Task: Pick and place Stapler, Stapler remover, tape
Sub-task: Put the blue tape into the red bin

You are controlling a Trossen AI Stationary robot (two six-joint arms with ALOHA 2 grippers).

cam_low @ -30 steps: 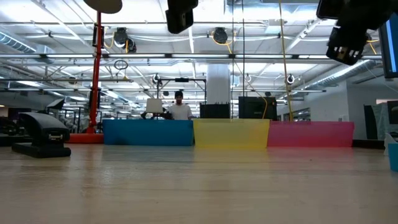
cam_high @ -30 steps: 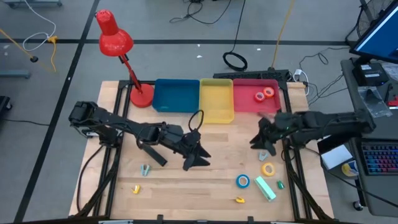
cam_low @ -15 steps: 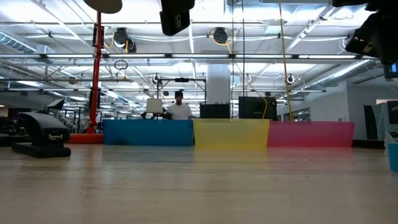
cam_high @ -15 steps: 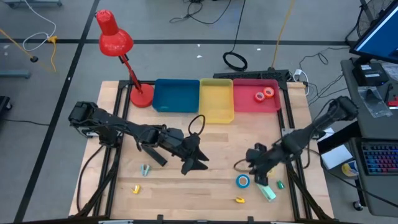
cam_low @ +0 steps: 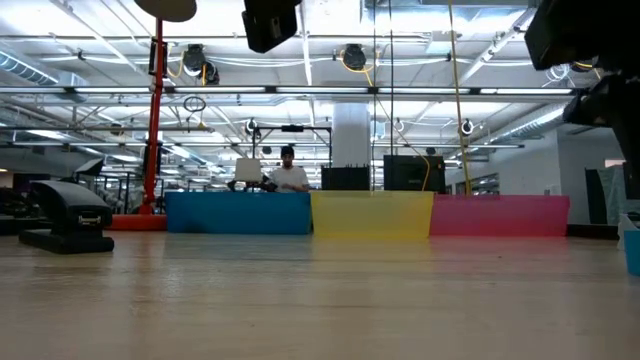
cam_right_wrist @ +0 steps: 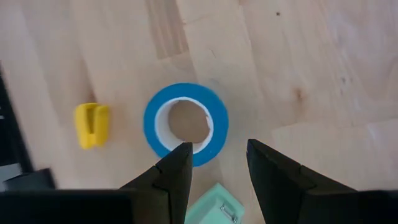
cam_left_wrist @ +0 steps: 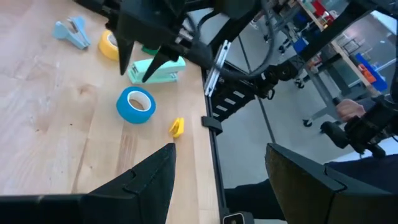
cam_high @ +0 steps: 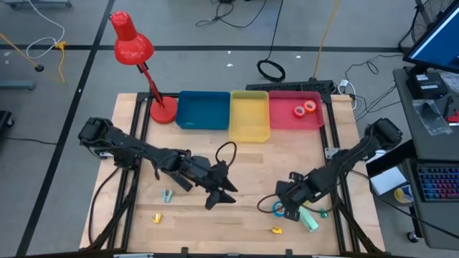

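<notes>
A blue tape roll [cam_right_wrist: 185, 121] lies flat on the wooden table near its front right. My right gripper [cam_right_wrist: 217, 168] hangs open just above it, pointing steeply down; its fingers touch nothing. Close by lie a mint-green stapler [cam_high: 309, 220], a yellow staple remover [cam_high: 276, 230] and a yellow tape roll [cam_left_wrist: 109, 45]. The red tray [cam_high: 287, 120] holds an orange and a red tape roll [cam_high: 304, 109]. My left gripper [cam_high: 224, 197] hovers open over the table's middle, aimed at the blue tape [cam_left_wrist: 135, 104].
Blue [cam_high: 203, 111] and yellow [cam_high: 249, 118] trays stand beside the red one along the far edge, and a red desk lamp [cam_high: 163, 111] stands at the far left. A black stapler [cam_low: 70, 215], a blue remover [cam_high: 167, 195] and a yellow remover [cam_high: 156, 217] lie on the left.
My right gripper has swung from beside the red tray toward the table's near edge and down, tipping to point steeply downward, and now hangs over the blue tape. My left gripper has drifted slightly toward the near edge. No object has moved.
</notes>
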